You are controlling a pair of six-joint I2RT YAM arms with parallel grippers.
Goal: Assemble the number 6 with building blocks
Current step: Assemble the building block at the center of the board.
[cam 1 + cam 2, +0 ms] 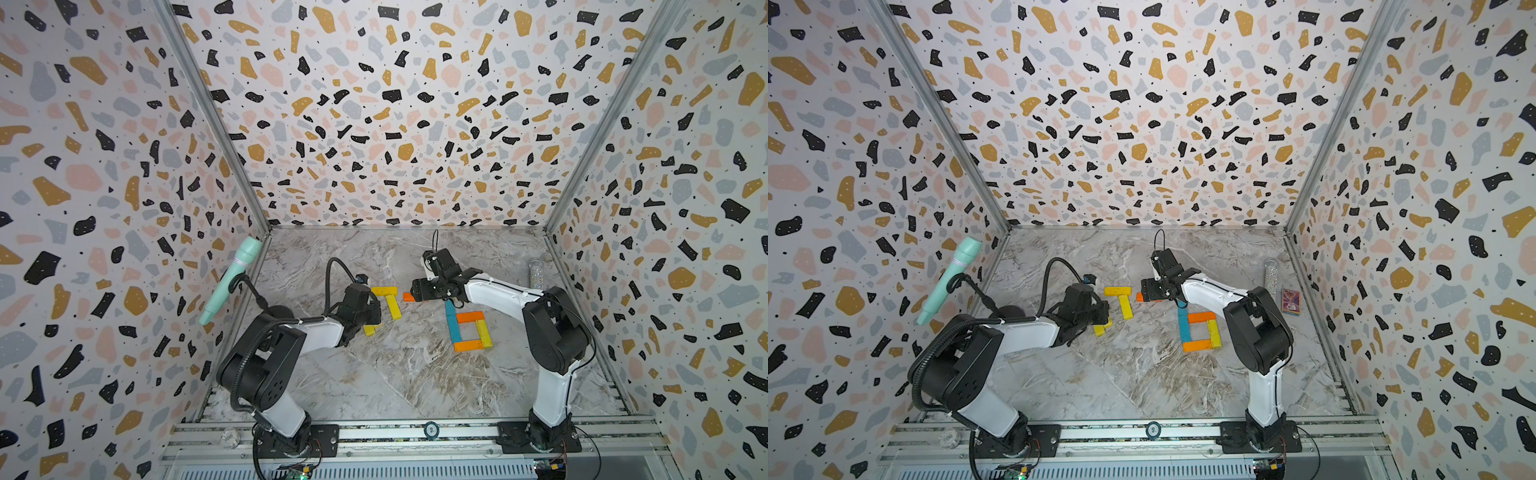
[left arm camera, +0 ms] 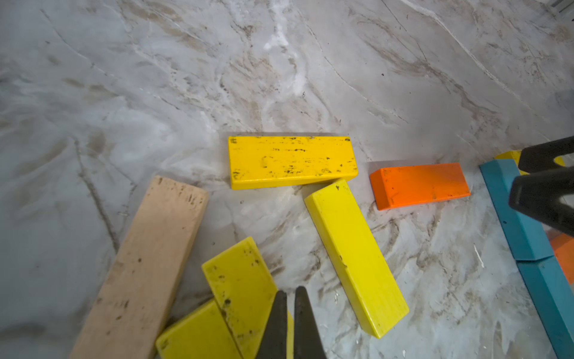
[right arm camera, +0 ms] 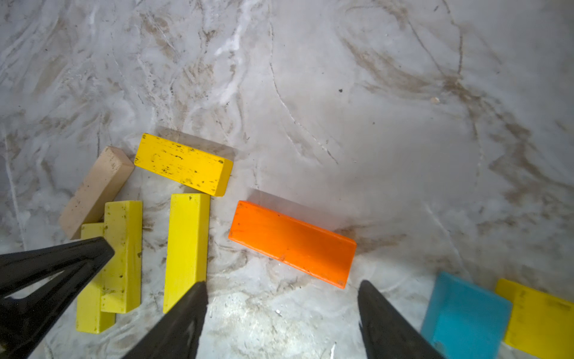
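Observation:
The building blocks lie on the marble table. A teal column [image 1: 451, 324], two orange blocks [image 1: 469, 317] and a yellow block [image 1: 484, 333] form a closed loop with a stem. A loose orange block [image 3: 292, 242] lies just beyond my right gripper [image 3: 281, 289], which is open with only bare table between its fingers. Two yellow blocks [image 1: 384, 291] make a T shape. My left gripper [image 2: 289, 293] is shut, its tips over the edge of two overlapping yellow blocks [image 2: 239, 279]. A beige plank [image 2: 146, 267] lies beside them.
A glittery clear tube [image 1: 1271, 270] and a red patterned box [image 1: 1290, 301] sit near the right wall. A mint microphone [image 1: 232, 278] stands in a black stand near the left wall. The two grippers are close, with the T-shaped blocks between them.

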